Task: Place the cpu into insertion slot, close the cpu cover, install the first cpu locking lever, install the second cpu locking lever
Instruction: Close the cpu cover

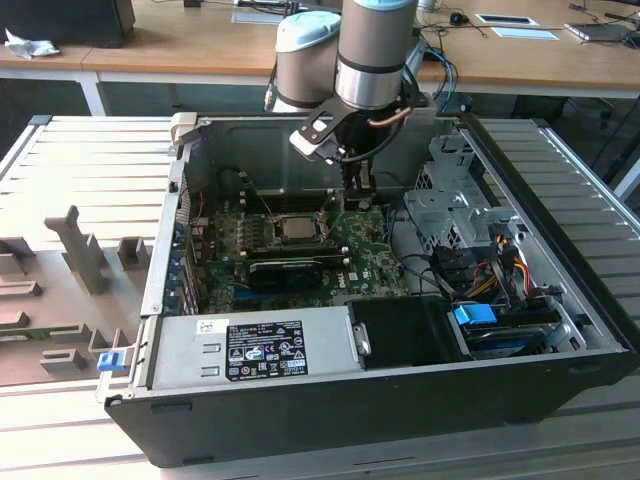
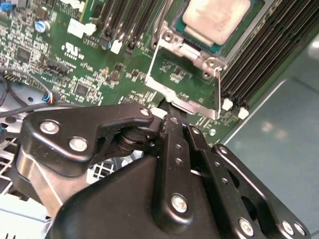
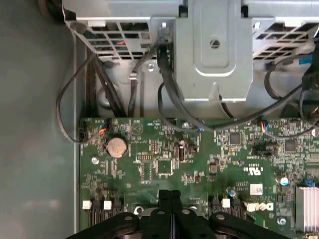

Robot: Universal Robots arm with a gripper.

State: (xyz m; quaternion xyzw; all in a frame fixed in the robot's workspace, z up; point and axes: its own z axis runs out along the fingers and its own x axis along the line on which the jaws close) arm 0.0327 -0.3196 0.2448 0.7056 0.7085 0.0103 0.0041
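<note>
Danger is a slip: the tool (image 2: 168, 117), closed tight at the edge of the open cpu cover (image 2: 187, 103), could scrape the cpu (image 2: 215, 20).

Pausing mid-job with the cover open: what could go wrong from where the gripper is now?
1. The gripper is at the outer edge of the open cpu cover. If it slips off, the thin frame could drop hard onto the seated cpu.
2. It also sits close to the green board, so pushing lower might scrape its small components.
</note>
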